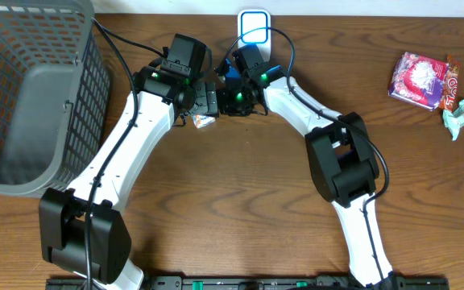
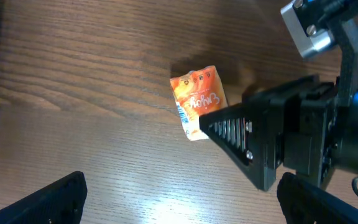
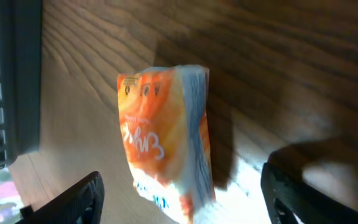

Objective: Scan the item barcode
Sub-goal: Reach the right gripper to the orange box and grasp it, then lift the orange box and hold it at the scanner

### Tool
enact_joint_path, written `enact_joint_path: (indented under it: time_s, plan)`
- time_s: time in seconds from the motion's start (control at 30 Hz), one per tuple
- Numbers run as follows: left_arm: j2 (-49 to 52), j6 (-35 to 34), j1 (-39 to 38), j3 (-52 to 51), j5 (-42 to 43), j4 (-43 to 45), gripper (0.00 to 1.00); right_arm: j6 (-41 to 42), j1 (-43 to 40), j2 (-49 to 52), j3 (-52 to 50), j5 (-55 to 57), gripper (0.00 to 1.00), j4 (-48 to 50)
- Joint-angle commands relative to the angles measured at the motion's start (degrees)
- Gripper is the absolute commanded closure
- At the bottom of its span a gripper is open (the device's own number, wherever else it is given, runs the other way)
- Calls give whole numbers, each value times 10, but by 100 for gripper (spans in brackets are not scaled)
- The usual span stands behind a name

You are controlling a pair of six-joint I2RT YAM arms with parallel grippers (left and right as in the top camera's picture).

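Observation:
An orange snack packet [image 1: 204,121] lies on the wooden table between the two arms' heads. In the right wrist view the packet [image 3: 166,149] sits between my right gripper's [image 3: 185,208] two dark fingers. The jaws are open, with a gap on each side of the packet. In the left wrist view the packet [image 2: 197,99] lies ahead of my left gripper [image 2: 179,208], which is wide open over bare wood with nothing in it. A dark finger of the right gripper [image 2: 247,140] reaches in beside the packet. A white scanner [image 1: 254,28] stands at the table's far edge. No barcode shows.
A grey mesh basket [image 1: 31,97] fills the far left. At the far right lie a pink and purple packet [image 1: 417,78] and a green wrapper [image 1: 460,114]. The two arms' heads crowd together near the scanner.

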Motion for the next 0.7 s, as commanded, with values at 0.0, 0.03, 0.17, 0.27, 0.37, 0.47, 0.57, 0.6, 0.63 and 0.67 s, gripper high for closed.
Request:
enact_joint_path:
  time_s: [0.0, 0.03, 0.17, 0.27, 0.37, 0.47, 0.57, 0.6, 0.63, 0.67]
  plan:
    - [4, -3, 2, 9, -7, -2, 2, 8, 2, 35, -2, 14, 35, 10]
    - [4, -3, 2, 9, -7, -2, 2, 8, 1, 38, -2, 14, 43, 16]
    - [4, -3, 2, 9, -7, -2, 2, 8, 1, 42, -2, 12, 67, 26]
    - [4, -3, 2, 9, -7, -2, 2, 5, 1, 42, -2, 12, 99, 25]
    - [4, -3, 2, 9, -7, -2, 2, 3, -6, 40, -2, 12, 99, 20]
    - [4, -3, 2, 9, -7, -2, 2, 3, -23, 26, -2, 13, 99, 0]
    - [4, -3, 2, 9, -7, -1, 2, 3, -48, -5, -2, 38, 99, -35]
    - [4, -3, 2, 9, -7, -2, 2, -7, -56, -18, -2, 48, 99, -47]
    - [4, -3, 2, 9, -7, -2, 2, -27, -63, -32, -2, 56, 99, -59]
    - [4, -3, 2, 9, -7, -2, 2, -46, -70, -50, -2, 75, 99, -75]
